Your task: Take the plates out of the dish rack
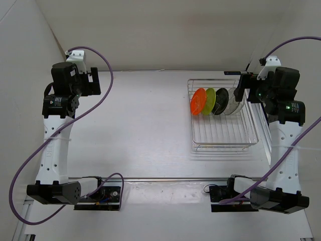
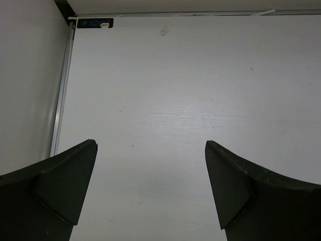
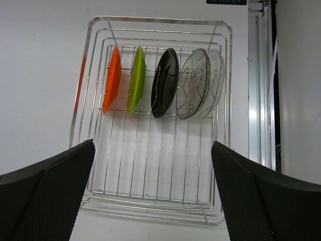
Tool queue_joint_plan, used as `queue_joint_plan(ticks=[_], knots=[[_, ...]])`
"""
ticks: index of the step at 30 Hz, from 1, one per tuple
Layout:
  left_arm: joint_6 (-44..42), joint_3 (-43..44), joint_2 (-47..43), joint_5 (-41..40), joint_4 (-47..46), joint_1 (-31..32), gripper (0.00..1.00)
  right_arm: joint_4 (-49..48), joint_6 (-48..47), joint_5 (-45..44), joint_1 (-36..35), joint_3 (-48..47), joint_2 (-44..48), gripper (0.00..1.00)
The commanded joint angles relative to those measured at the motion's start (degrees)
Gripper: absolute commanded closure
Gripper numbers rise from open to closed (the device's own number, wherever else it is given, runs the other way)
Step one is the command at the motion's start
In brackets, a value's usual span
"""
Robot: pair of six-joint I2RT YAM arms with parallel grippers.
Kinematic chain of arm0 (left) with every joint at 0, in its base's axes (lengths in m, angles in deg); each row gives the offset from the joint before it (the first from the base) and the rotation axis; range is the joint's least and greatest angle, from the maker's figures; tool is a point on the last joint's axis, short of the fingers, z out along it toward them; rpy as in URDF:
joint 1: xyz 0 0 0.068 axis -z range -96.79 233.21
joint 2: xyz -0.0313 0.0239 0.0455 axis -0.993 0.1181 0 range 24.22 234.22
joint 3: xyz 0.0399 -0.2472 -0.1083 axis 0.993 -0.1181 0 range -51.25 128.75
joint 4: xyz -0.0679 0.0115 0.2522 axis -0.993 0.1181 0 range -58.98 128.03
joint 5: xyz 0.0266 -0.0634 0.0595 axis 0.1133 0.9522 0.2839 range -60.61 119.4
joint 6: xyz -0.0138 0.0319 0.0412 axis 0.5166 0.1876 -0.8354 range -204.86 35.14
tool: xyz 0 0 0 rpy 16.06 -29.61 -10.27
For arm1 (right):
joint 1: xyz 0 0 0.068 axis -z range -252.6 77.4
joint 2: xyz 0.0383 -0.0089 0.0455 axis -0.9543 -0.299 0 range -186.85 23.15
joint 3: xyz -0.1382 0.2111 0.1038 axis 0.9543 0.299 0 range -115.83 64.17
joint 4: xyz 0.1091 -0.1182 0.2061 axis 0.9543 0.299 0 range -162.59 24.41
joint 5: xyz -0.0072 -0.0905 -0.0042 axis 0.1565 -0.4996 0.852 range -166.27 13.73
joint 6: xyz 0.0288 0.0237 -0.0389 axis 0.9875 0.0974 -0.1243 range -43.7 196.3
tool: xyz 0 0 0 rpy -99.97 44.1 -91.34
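A silver wire dish rack (image 1: 223,138) (image 3: 150,201) stands on the right of the table. Standing on edge in a row at its far end are the orange plate (image 1: 198,102) (image 3: 111,80), the lime green plate (image 1: 209,100) (image 3: 135,79), the glossy black plate (image 1: 219,100) (image 3: 164,83) and two clear plates (image 1: 231,101) (image 3: 200,84). My right gripper (image 1: 242,88) (image 3: 153,193) is open and empty, raised by the rack's far right corner. My left gripper (image 1: 95,83) (image 2: 150,188) is open and empty over bare table at the far left.
White walls close in the table at the back and both sides. A metal rail (image 1: 150,179) runs along the near edge between the arm bases. Purple cables (image 1: 95,108) loop from each arm. A small black label with blue lettering (image 2: 94,23) sits in the far left corner.
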Motion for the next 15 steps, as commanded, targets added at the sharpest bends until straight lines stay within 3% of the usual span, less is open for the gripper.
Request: queue_joint_plan(ticks=[1,13,15], knots=[[0.5,-0.1,-1.3,-0.7,-0.8,0.2,0.0,-2.3,-0.8,-0.4,0.0,0.6,0.8,0.0],[0.5,-0.1,-0.7,0.4,-0.3,0.2,0.0,-1.8,-2.6,2.3,-0.5,1.9,1.3,0.0],[0.5,-0.1,-0.7,0.4,-0.3,0.2,0.0,-1.3,-3.3,-0.6,-3.2,1.9,0.8,0.01]])
